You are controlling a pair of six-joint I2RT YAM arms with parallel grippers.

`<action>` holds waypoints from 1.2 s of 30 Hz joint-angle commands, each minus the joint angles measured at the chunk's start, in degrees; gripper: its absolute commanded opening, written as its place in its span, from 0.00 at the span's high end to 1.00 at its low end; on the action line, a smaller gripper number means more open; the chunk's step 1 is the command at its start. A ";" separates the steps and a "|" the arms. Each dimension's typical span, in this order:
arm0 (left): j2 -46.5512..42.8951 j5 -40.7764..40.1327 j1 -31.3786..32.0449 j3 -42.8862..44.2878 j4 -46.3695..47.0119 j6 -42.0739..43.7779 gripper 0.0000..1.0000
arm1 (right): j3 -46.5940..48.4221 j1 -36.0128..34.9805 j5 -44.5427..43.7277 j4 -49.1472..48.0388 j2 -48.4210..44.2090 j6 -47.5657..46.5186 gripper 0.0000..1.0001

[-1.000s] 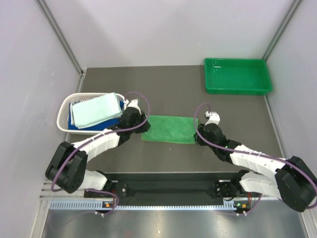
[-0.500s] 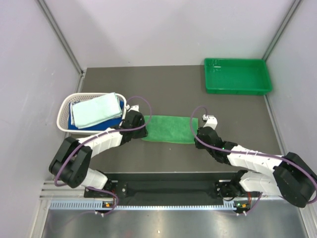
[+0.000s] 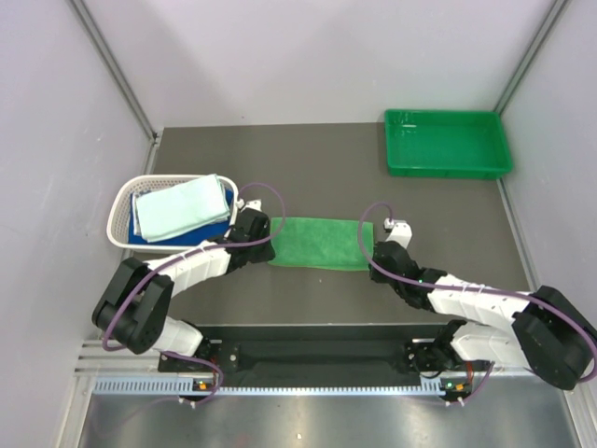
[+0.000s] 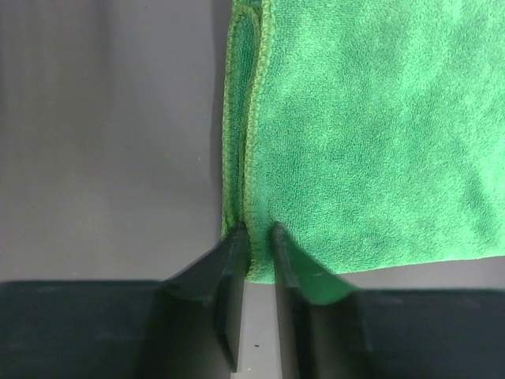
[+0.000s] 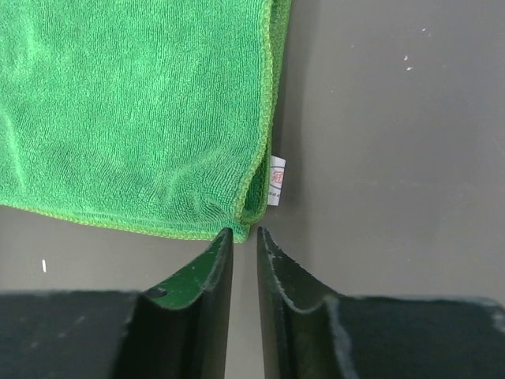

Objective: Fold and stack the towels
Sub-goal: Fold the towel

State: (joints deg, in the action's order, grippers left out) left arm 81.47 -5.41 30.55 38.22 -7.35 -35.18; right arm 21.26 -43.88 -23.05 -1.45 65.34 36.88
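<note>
Folding is under way: left hand (image 4: 256,233) and right hand (image 5: 243,233) are pinching the green towel's (image 3: 317,243) lower corners, needing a level lift next.

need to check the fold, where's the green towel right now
In the top view the green towel lies flat mid-table, between the left gripper and the right gripper, just right of the white basket.

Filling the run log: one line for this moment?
left gripper: pinching green towel edge | right gripper: at towel corner, grip unclear
</note>
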 commanded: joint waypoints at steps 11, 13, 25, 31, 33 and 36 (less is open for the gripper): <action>-3.34 -3.38 0.30 5.90 -4.33 0.90 1.00 | 0.81 -0.86 -3.32 3.12 -6.53 -0.67 0.85; -3.43 -3.73 0.30 6.43 -4.86 1.34 1.00 | 0.54 -0.86 -3.41 3.12 -7.24 -0.50 0.75; -3.42 -4.61 0.22 5.30 -5.57 1.61 1.00 | 2.48 -0.86 -2.79 -2.05 0.30 -0.15 0.52; -3.78 -3.73 0.22 2.66 -4.77 1.69 1.00 | 0.19 -0.86 -1.91 -5.14 2.34 0.38 0.82; -3.69 -2.77 0.22 1.69 -3.99 1.60 1.00 | -0.25 -0.86 -1.39 -4.35 1.11 0.47 0.86; -3.25 -1.89 0.22 0.38 -3.11 0.82 0.98 | -0.34 -0.86 -0.68 -1.37 -2.93 0.65 0.86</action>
State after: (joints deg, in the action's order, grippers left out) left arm 79.42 -8.25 30.57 40.05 -13.06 -34.17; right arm 21.17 -43.88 -24.27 -2.26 66.22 36.80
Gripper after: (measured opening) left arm 0.015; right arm 0.145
